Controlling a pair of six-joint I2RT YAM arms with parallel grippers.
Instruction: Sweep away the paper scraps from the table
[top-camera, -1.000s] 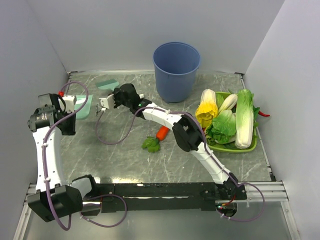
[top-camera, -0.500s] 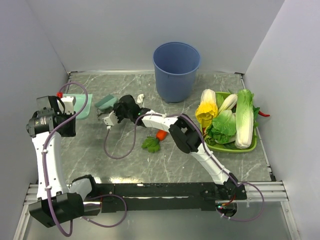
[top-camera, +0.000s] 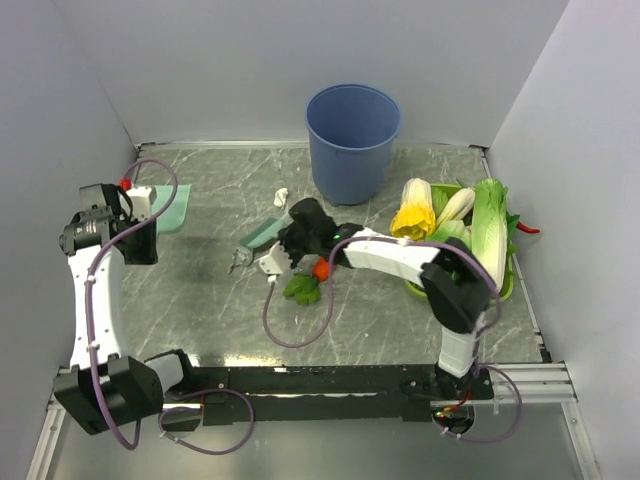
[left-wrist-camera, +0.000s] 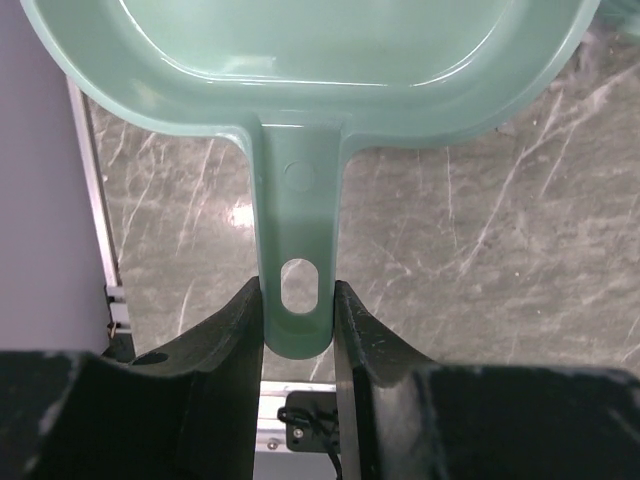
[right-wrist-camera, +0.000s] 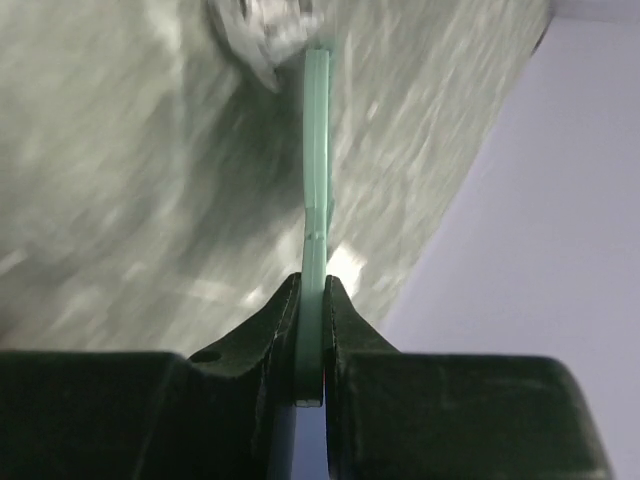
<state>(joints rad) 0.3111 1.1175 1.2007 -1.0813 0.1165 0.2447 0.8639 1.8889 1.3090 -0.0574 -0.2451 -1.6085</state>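
Observation:
My right gripper is shut on the flat handle of a teal brush, held low over the table left of centre. At the brush's tip is a blurred grey-white clump; whether it is bristles or a paper scrap I cannot tell. One white paper scrap lies farther back, near the bucket. My left gripper is shut on the handle of the teal dustpan at the far left.
A blue bucket stands at the back centre. An orange carrot with green leaves lies just on the near side of the right gripper. A green tray of vegetables fills the right side. Walls close in on three sides.
The right arm has carried the brush from the back left toward the table's centre and nearer to me, leaving the white scrap in full view. The left arm with the dustpan has barely moved.

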